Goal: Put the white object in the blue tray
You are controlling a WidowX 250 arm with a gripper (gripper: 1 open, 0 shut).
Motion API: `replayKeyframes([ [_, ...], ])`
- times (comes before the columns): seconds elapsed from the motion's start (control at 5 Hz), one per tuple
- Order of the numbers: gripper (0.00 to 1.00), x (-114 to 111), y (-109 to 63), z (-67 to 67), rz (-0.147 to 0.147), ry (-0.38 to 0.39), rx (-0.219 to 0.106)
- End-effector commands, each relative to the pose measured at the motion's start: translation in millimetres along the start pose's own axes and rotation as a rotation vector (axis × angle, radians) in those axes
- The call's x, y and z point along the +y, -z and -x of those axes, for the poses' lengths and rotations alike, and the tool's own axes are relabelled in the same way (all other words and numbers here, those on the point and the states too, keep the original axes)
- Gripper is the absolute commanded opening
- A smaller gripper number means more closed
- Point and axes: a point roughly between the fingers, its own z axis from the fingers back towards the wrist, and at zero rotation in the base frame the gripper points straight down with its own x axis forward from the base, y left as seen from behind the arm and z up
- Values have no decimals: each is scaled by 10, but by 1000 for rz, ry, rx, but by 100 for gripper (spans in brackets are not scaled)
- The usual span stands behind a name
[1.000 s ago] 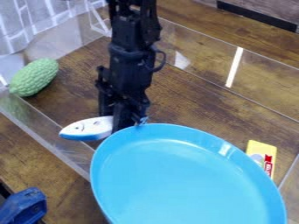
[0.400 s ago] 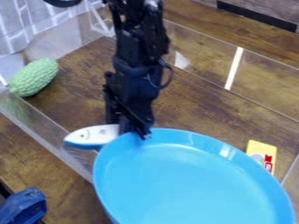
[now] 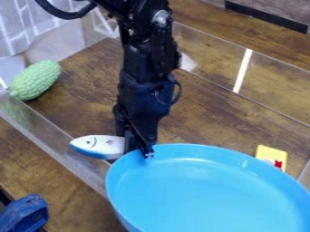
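Where the wooden desk (image 3: 206, 91) meets its front-left edge, the white object (image 3: 97, 144) lies flat, white side uppermost, its pointed end toward that edge and its other end under my gripper (image 3: 137, 143).

Item, gripper: pointing straight down, jaws drawn narrow at the fish's inner end. Whether the fingertips pinch the fish or only press against it I cannot tell; the tips are dark and partly hide it.

Item, blue tray (image 3: 260, 163): round, low-rimmed, filling the desk's front-right part and running past the picture's lower and right edges. Its near-left rim sits just beside the fish and directly under my fingertips; fish and rim look touching or nearly so. The tray's inside is bare blue.

Item, open room: a narrow strip of bare wood lies between the fish and the desk's front-left edge. Behind my arm the desk's middle and back are open wood, with bright streaks of glare.

Item, green bumpy gourd (image 3: 35, 80): at the desk's left edge, well apart from the fish, with bare wood between.

Item, yellow block (image 3: 270, 158): at the desk's right side, just beyond the tray's far-right rim, partly hidden by it.

Item, blue plastic object (image 3: 22, 216): off the desk, below its front-left edge, at the picture's lower-left corner.
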Motion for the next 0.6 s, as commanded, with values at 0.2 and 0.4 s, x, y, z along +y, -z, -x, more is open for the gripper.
replayKeyframes([
  [0.2,0,230,18,29,-18,-9,-41],
  [0.4,0,326,59,53,-20,-3,-41],
])
